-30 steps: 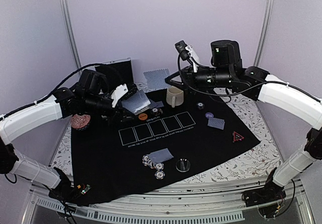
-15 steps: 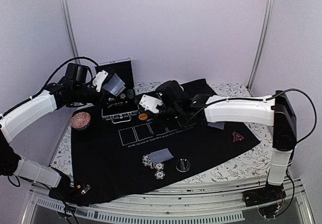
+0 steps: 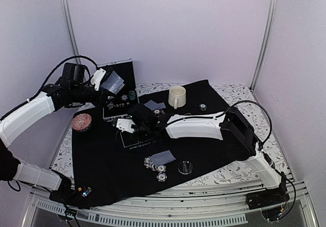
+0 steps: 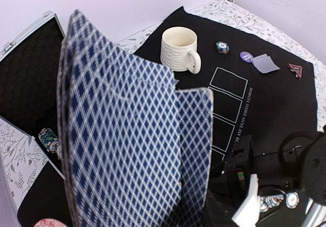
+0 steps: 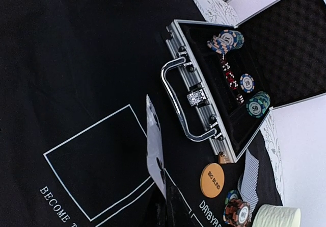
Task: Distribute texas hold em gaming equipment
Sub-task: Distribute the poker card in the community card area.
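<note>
My left gripper point(image 3: 105, 81) is raised over the open aluminium case point(image 3: 118, 109) and holds a fan of blue-checked playing cards point(image 4: 127, 145), which hides its fingers. My right gripper point(image 3: 124, 125) reaches far left, low over the leftmost white card outline point(image 5: 97, 160) on the black mat point(image 3: 102, 171). It is shut on one playing card point(image 5: 155, 150), held edge-on. An orange disc point(image 5: 212, 180) lies beside the case. Striped chips point(image 3: 155, 165), cards point(image 3: 163, 157) and a dark disc point(image 3: 185, 167) lie at the mat's front. A purple disc point(image 4: 246, 56) and a triangle point(image 4: 296, 70) lie at the right.
A cream mug point(image 3: 177, 96) stands at the back of the mat with cards point(image 3: 154, 105) beside it. A single chip point(image 3: 202, 106) lies to its right. The case point(image 5: 224, 79) holds more chips point(image 5: 225, 41). A pink round object point(image 3: 81, 121) sits at the left edge.
My right arm has swung from the back right across the mat to the left, with a card in it. My left arm has lifted its cards up toward the case lid.
</note>
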Robot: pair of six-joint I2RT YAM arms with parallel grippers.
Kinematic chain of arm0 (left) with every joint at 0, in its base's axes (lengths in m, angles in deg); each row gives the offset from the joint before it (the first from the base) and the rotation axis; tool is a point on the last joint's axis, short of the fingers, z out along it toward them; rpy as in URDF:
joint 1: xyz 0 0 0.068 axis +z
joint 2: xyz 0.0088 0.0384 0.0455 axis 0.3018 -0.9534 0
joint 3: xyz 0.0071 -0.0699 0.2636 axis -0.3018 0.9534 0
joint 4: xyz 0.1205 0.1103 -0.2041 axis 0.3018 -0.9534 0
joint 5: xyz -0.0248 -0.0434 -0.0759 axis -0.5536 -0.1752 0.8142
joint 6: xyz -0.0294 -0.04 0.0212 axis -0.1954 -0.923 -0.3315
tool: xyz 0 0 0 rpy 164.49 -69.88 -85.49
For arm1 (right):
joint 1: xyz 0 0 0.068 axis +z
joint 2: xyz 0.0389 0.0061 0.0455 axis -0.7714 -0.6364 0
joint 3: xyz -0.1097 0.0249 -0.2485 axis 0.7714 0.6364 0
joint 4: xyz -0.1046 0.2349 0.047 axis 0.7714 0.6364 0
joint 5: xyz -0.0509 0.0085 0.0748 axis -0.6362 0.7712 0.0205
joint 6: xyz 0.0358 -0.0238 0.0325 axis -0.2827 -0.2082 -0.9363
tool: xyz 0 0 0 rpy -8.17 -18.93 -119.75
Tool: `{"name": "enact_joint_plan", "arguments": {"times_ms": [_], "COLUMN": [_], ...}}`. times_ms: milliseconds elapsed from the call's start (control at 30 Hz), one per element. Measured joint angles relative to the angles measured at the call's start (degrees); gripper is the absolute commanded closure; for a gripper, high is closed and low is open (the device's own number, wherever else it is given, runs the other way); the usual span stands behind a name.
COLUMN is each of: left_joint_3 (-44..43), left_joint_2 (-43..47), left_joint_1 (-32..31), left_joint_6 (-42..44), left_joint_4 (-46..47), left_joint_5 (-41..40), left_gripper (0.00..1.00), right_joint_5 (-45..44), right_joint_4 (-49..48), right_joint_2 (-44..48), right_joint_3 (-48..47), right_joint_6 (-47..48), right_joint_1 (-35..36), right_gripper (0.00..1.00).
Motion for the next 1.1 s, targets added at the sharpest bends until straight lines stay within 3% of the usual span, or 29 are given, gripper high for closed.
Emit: {"name": "enact_joint_plan", "arguments": {"times_ms": [300,633,733,833,900,1100], "left_joint_3": [0.00,0.00,0.00,0.00,0.00,0.00], "left_joint_2": [0.04,0.04,0.04,0.04,0.04,0.04], "left_joint_1": [0.09,0.11,0.11,0.11,0.11,0.17], "left_joint_6": [0.00,0.02,0.02,0.02,0.02,0.04], "left_joint_4": [0.04,0.11,0.15,0.17,0.22,0.46], "left_joint_5": [1.38,1.99,2.12,2.34,2.58,3.15], "left_gripper": [0.62,0.62,0.61,0.62,0.62,0.62], "right_joint_5": [-1.46,-0.52,-0.50,-1.16,-1.05,3.41], "right_joint_4": [3.04,6.25,7.17,7.04,7.21,6.88], "right_joint_2": [-8.15,-8.79,-8.83,-8.81,-8.70,-5.53], "right_joint_3": [-4.00,-5.88,-6.19,-6.29,-6.69,-3.02], "right_joint_6": [0.42,-0.55,-1.40,-2.14,-2.97,-4.90], "right_joint_1": [1.86,3.28,3.26,3.28,3.15,2.95], "right_gripper": [0.98,0.98,0.86,0.62,0.51,0.44]}}
